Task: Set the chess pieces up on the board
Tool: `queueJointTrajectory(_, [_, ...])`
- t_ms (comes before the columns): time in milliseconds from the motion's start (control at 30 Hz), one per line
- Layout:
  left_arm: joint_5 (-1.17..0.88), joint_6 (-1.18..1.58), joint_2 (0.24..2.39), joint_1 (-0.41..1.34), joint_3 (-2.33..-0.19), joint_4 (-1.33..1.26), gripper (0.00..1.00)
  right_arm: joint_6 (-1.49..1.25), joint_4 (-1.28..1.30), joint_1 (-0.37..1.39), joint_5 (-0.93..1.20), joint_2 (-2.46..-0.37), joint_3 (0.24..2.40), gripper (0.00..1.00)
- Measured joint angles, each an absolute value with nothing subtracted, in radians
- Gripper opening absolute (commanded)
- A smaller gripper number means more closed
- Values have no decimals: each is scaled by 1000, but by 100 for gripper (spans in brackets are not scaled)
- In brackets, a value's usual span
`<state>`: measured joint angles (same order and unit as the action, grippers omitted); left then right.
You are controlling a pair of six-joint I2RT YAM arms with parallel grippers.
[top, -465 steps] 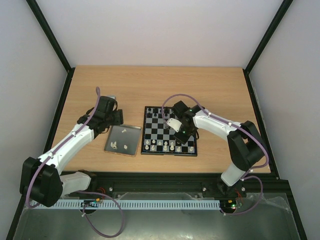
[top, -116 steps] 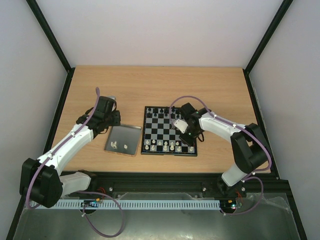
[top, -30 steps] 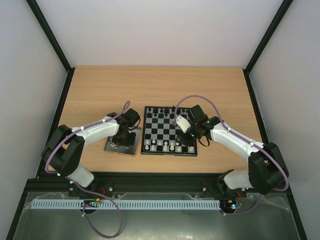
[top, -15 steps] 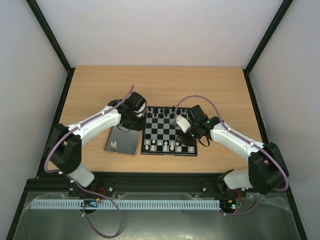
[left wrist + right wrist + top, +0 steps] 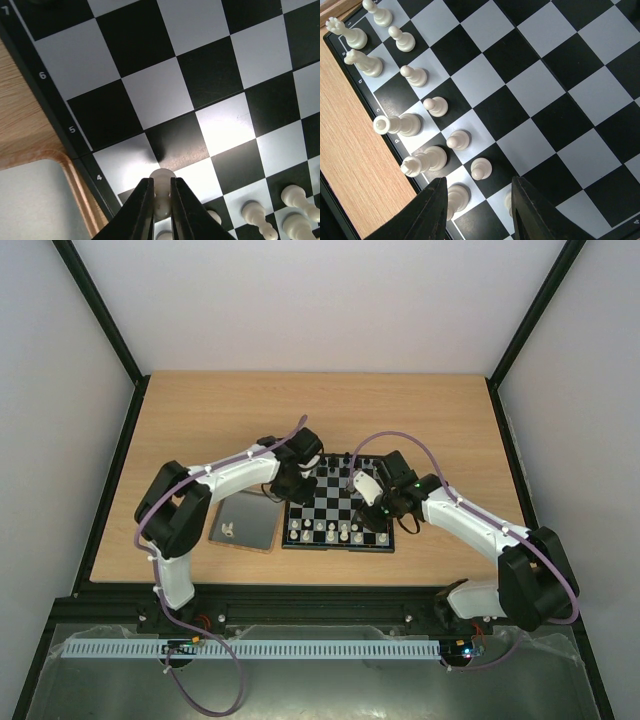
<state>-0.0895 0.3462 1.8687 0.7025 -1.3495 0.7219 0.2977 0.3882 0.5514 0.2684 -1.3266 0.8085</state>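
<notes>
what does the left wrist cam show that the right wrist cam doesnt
Only left wrist: the left pincer shut on a white pawn over the board, rank numbers on the rim, a corner of the grey tray. Only right wrist: the right pincer, open, above two rows of white pieces at the board's edge. Both: the checkered board, standing white pieces, wooden table.

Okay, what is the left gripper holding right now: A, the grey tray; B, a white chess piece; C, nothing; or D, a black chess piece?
B: the left wrist view shows the left gripper shut on a white chess piece above the board.
</notes>
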Motion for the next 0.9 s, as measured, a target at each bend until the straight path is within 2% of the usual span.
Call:
queueJointTrajectory(300, [-89, 339, 1921, 713, -1368, 728, 22, 298, 387, 551, 260, -1327, 809, 37])
queueJointTrajectory(533, [-78, 324, 1899, 708, -1381, 740, 27, 302, 395, 551, 260, -1331, 818, 38])
queueJointTrajectory(700, [-68, 311, 1769, 664, -1331, 733, 31, 316, 420, 551, 257, -1380, 903, 41])
queueJointTrajectory(900, [-44, 297, 1545, 530, -1181, 664, 33, 332, 454, 561, 257, -1482, 1053, 42])
